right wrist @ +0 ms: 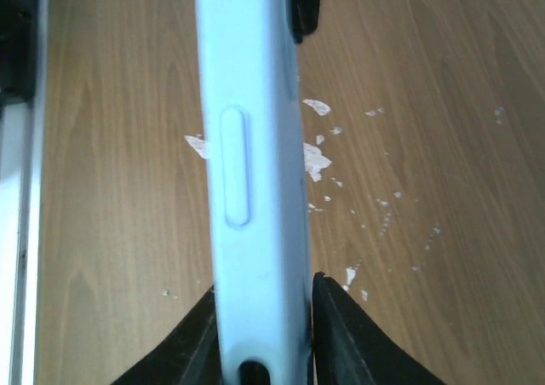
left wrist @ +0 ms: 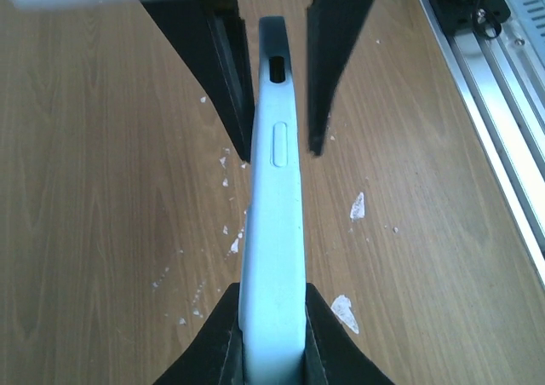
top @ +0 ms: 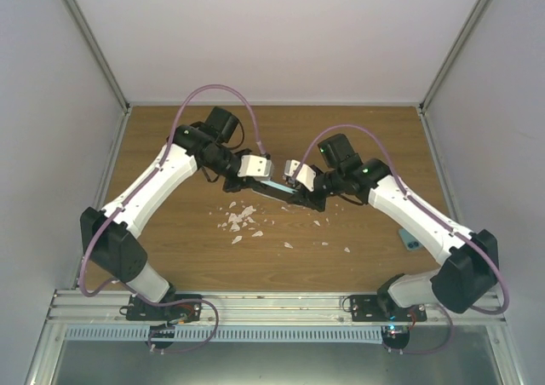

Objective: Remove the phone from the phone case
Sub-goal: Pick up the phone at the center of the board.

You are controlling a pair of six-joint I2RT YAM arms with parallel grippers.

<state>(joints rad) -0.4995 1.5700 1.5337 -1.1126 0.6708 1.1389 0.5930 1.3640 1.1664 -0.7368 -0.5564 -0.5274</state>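
Observation:
A light blue phone case (top: pixel 278 186) is held in the air between my two grippers, above the wooden table. My left gripper (top: pixel 262 175) is shut on one end and my right gripper (top: pixel 294 186) is closing on the other. In the left wrist view the case (left wrist: pixel 274 198) runs edge-on from my left gripper (left wrist: pixel 271 293) up to the right gripper's fingers (left wrist: pixel 334 61). In the right wrist view the case (right wrist: pixel 251 146), with a long side button, sits between my right gripper's closing fingers. The phone itself does not show clearly.
White scraps (top: pixel 239 220) lie scattered on the table (top: pixel 170 223) below the case, and also show in the left wrist view (left wrist: pixel 345 311). A small blue object (top: pixel 411 240) lies near the right arm. Grey walls enclose the table; a metal rail (top: pixel 272 304) runs along the near edge.

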